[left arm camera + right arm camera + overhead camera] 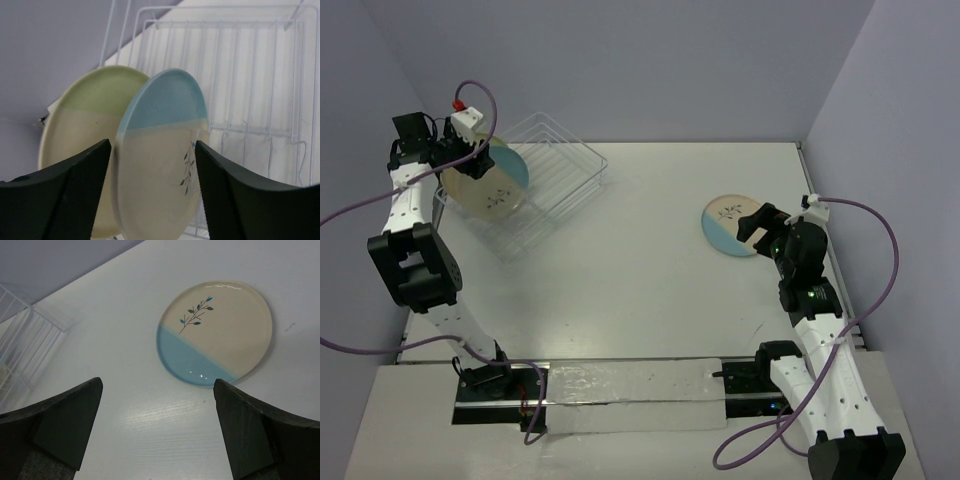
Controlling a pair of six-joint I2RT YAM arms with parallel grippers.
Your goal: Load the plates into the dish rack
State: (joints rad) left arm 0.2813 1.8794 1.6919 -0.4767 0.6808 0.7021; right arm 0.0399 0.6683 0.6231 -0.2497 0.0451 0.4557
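Two plates stand on edge in the white wire dish rack (560, 165) at the far left. One is cream with a pale green upper part (82, 115). In front of it leans a blue-and-cream plate with a sprig (160, 150) (498, 185). My left gripper (152, 190) (472, 152) is open, its fingers (75, 190) spread on either side of the blue-and-cream plate. Another blue-and-cream plate (215, 332) (728, 222) lies flat on the table at the right. My right gripper (157, 430) (756, 226) hovers open just short of its near edge, holding nothing.
The rack's floor wires (250, 75) stretch to the right of the standing plates. A corner of the rack (20, 350) shows in the right wrist view. Grey walls close in on three sides. A pale mat (630, 395) lies between the arm bases.
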